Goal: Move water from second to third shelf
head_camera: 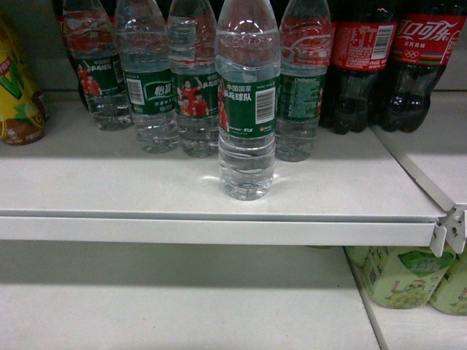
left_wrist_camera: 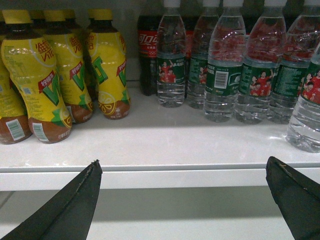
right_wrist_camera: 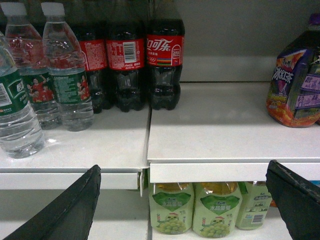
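Dark cola bottles (head_camera: pixel 361 65) with red labels stand at the white shelf's (head_camera: pixel 219 230) back right, yellow drink bottles (left_wrist_camera: pixel 60 70) at its left, and pale green bottles (right_wrist_camera: pixel 192 215) below.

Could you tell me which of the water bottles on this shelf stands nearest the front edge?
The water bottle standing alone in the middle of the head view, barcode facing out. The other water bottles form a row behind it.

Left gripper (left_wrist_camera: pixel 182 192) jaws spread wide below white shelf (left_wrist_camera: pixel 150 145) edge, yellow drink bottles (left_wrist_camera: pixel 50 75) at left, cola bottle (left_wrist_camera: pixel 149 50) behind, water bottles (left_wrist_camera: pixel 235 70) upright at right.
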You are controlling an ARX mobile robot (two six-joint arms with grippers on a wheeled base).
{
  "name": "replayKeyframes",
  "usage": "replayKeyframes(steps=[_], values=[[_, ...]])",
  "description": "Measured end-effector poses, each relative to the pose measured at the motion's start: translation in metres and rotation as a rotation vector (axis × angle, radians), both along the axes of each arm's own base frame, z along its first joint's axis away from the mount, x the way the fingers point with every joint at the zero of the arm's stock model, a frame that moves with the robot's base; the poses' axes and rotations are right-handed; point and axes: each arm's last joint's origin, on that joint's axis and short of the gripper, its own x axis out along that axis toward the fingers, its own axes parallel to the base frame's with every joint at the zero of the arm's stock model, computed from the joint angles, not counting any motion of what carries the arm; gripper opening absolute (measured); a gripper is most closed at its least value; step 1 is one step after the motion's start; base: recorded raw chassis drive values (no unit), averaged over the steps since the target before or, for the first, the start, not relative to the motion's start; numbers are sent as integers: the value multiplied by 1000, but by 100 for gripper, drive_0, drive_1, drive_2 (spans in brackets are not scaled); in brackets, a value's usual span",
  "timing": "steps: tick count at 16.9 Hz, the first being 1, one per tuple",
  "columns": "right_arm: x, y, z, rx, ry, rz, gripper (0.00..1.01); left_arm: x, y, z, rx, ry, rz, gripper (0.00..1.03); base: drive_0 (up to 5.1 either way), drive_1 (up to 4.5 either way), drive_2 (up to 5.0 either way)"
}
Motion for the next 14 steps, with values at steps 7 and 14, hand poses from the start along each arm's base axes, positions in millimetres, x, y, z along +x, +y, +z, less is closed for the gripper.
replayKeyframes(steps=[7, 14], values=[[25, -18, 38, 131, -41, 69, 98, 0, 0, 0, 0, 0, 0, 98, 0, 0, 0], [112, 17, 86, 106, -83, 262, 98, 0, 0, 0, 0, 0, 0, 98, 0, 0, 0]])
